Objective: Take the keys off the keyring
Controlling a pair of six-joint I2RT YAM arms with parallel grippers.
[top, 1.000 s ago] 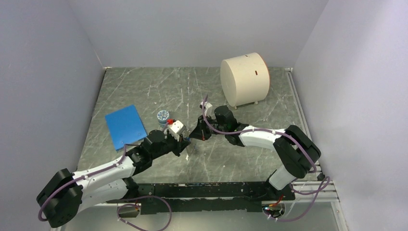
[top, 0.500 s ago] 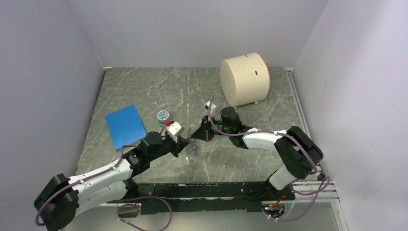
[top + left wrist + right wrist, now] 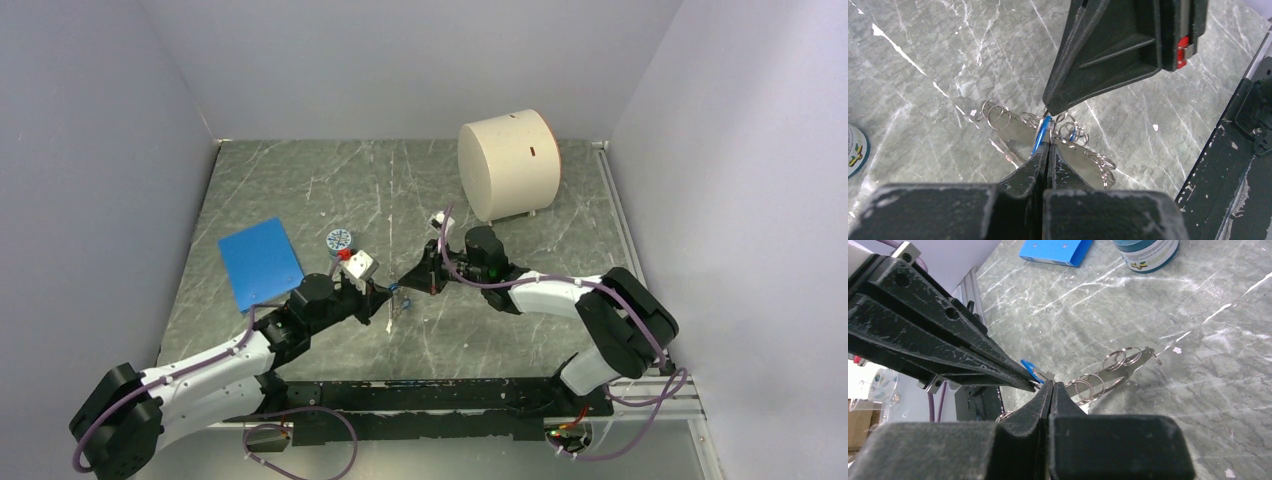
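As the left claw clamps the blue key and the right claw sits shut at the keyring, tip to tip above the tabletop, a skewed pull can slip either grip.

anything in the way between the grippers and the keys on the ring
Nothing visible. The left gripper is shut, apparently on the blue key, and the right gripper is shut tip to tip with it at the keyring.

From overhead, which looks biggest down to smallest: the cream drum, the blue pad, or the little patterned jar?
Largest: cream drum.
Next: blue pad.
Smallest: patterned jar.
No two look alike in size.
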